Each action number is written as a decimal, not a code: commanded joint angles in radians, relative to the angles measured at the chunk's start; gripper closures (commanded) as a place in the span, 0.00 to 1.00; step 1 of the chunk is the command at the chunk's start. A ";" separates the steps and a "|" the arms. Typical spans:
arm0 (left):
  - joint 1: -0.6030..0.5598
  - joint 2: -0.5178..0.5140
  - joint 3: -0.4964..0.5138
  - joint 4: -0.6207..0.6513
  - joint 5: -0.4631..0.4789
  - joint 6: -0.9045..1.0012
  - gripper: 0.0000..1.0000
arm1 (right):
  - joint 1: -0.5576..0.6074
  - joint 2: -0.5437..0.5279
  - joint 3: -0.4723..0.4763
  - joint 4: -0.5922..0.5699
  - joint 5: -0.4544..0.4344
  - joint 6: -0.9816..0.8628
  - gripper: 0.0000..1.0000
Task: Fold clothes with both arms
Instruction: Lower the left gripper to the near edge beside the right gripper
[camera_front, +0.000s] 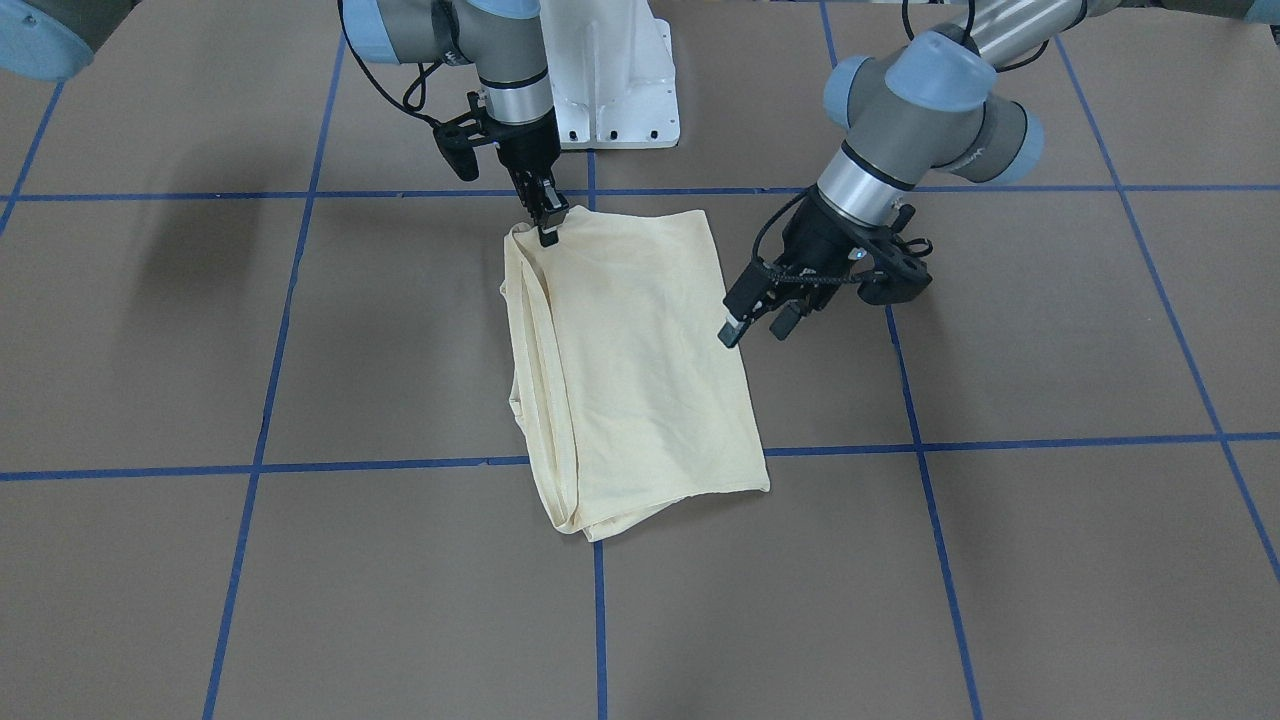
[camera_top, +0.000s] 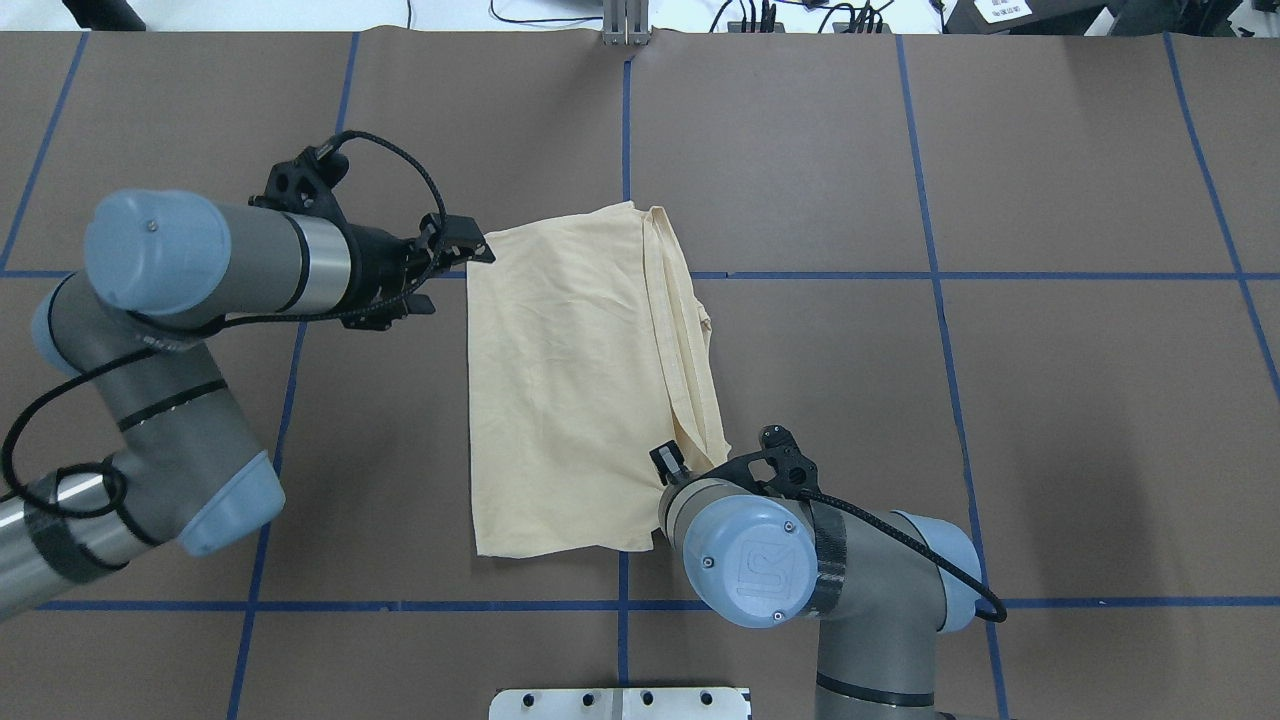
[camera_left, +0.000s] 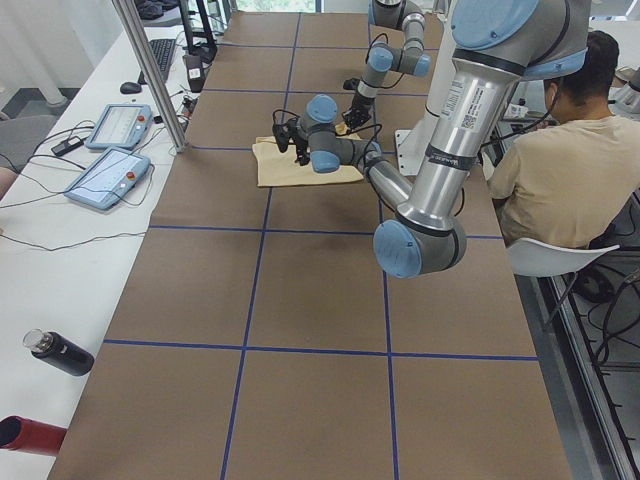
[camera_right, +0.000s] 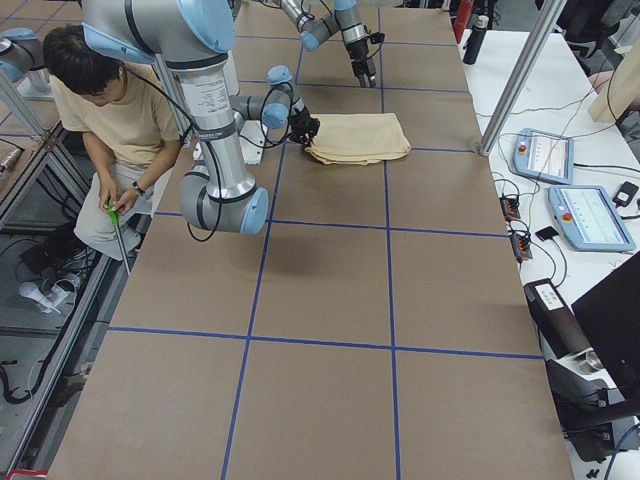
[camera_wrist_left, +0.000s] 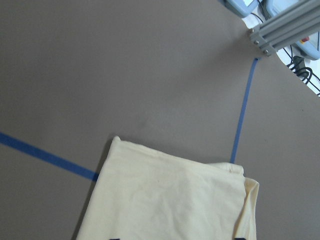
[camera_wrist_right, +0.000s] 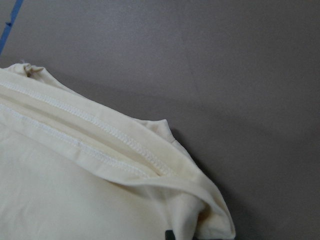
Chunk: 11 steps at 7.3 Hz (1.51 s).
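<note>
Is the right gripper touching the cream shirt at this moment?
Touching. The exterior front-facing view shows the right gripper closed on the corner of the shirt nearest the robot's base, with the fabric drawn up to its tips.

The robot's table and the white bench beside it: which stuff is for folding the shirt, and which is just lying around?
For the job:
- cream shirt
- right gripper, pinching the shirt's corner
- left gripper, open beside the shirt's edge

Just lying about, on the white bench:
- control tablets
- black bottle
- red bottle
</note>
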 joint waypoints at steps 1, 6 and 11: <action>0.173 0.141 -0.165 0.000 0.093 -0.152 0.00 | -0.002 0.000 0.003 -0.004 0.000 -0.001 1.00; 0.379 0.175 -0.179 -0.001 0.292 -0.321 0.00 | -0.003 -0.005 0.003 -0.004 -0.002 -0.001 1.00; 0.421 0.166 -0.112 0.008 0.295 -0.326 0.09 | 0.000 -0.008 0.006 -0.004 -0.002 -0.001 1.00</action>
